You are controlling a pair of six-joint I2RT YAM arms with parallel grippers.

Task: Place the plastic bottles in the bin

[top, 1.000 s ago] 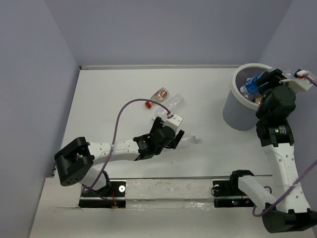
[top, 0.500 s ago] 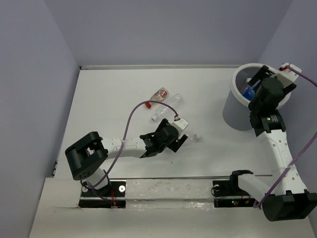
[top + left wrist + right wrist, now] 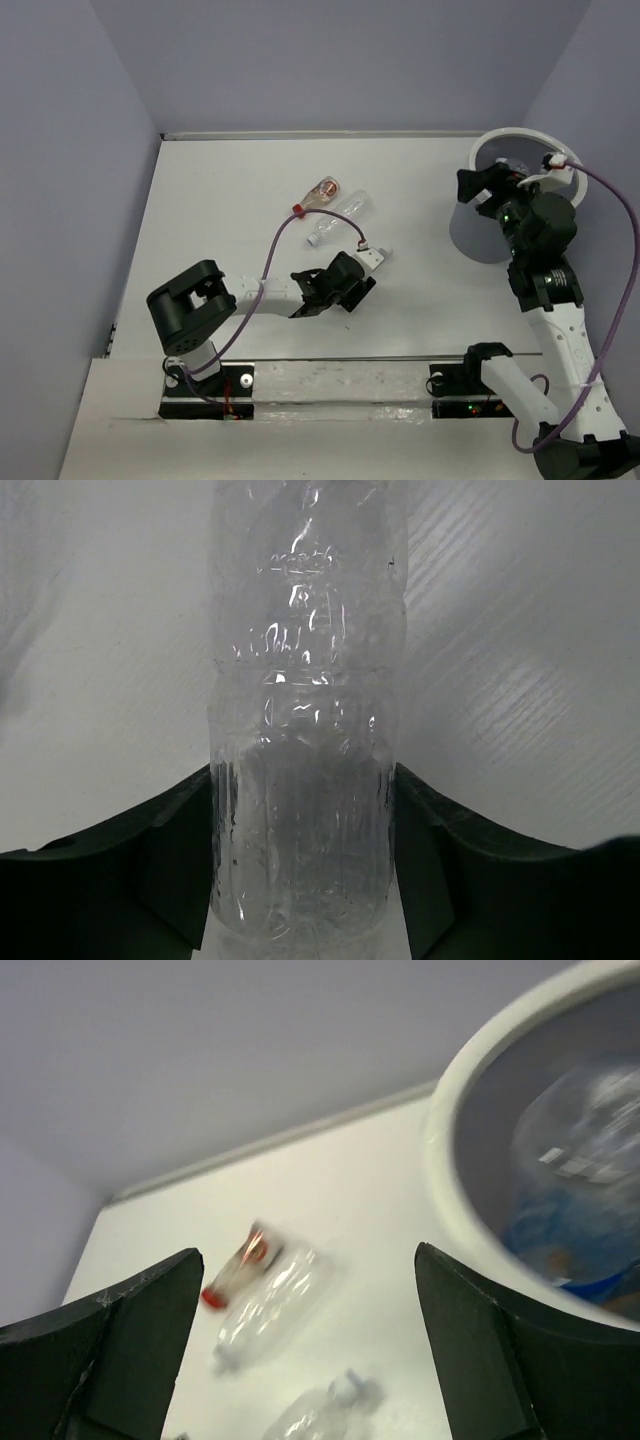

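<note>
A plain clear bottle [image 3: 300, 630] lies on the white table, and my left gripper [image 3: 302, 780] is shut on its lower body, both fingers pressed against its sides. From above, that gripper [image 3: 362, 272] sits mid-table with the bottle's cap end [image 3: 382, 256] sticking out past it. A tiny red-capped bottle [image 3: 318, 192] and another clear bottle [image 3: 342, 213] lie side by side further back. My right gripper [image 3: 478, 185] hangs open and empty at the left rim of the bin [image 3: 470, 225]. Inside the bin [image 3: 450, 1160] lies a blue-labelled bottle [image 3: 575, 1220].
The bin stands in the far right corner against the purple wall. In the right wrist view the red-capped bottle [image 3: 240, 1265] and the clear bottle [image 3: 270, 1305] show between the open fingers, far below. The arm bases sit at the near edge.
My left gripper came down and shut on the clear bottle. My right gripper opened, dropped the blue-labelled bottle into the bin and swung left off the rim.
</note>
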